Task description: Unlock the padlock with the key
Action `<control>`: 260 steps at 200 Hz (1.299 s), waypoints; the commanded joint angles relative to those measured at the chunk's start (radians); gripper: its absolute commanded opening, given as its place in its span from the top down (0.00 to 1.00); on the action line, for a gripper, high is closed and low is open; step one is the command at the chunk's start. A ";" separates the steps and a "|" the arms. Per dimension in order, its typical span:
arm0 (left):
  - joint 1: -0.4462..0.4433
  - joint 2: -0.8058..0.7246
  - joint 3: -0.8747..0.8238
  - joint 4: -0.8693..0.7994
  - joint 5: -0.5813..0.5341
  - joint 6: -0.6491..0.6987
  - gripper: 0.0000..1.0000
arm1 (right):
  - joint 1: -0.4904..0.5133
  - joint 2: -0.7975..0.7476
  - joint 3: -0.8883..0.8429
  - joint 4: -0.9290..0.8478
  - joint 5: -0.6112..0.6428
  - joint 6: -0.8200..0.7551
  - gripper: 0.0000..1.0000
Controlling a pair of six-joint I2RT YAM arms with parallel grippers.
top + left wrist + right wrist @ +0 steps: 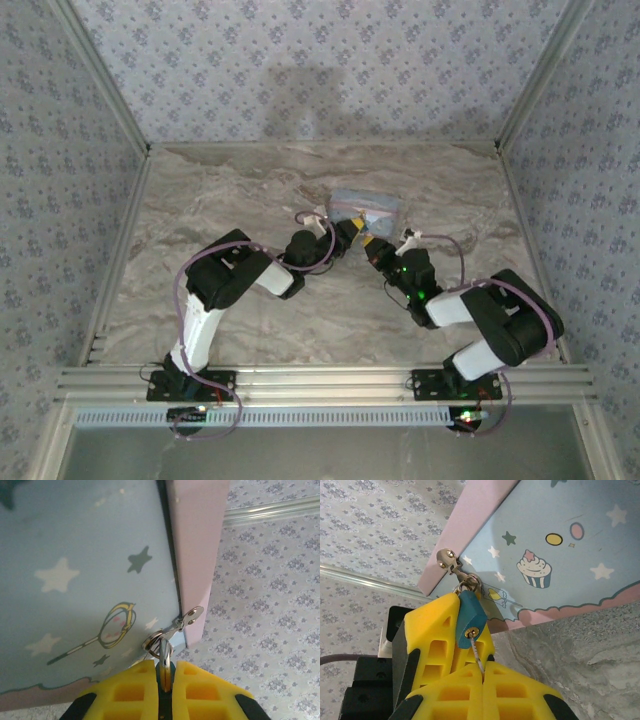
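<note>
Two grips: your left gripper [165,670] clamps the padlock [466,617] still; your right gripper [482,675] pinches the key [477,652], apparently inserted, for turning.

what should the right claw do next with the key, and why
Probably twist the right claw about the shaft to turn the thin silvery key. Its tip already sits in the keyhole of the small teal padlock, which the left claw clamps at the metal hasp of the pale blue cartoon tin.
</note>
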 commanded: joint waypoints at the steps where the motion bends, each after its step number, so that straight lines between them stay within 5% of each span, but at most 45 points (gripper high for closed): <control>1: -0.064 -0.008 0.008 0.066 0.154 0.026 1.00 | -0.008 0.028 0.063 0.091 0.016 0.045 1.00; 108: -0.070 -0.012 -0.003 0.066 0.157 0.035 1.00 | -0.023 -0.027 0.119 -0.023 0.035 0.066 1.00; 197: -0.077 -0.016 -0.013 0.066 0.151 0.037 1.00 | -0.020 -0.095 0.208 -0.293 -0.009 -0.173 1.00; 260: -0.078 -0.016 -0.009 0.066 0.165 0.037 1.00 | -0.077 0.024 0.156 0.077 -0.127 0.082 1.00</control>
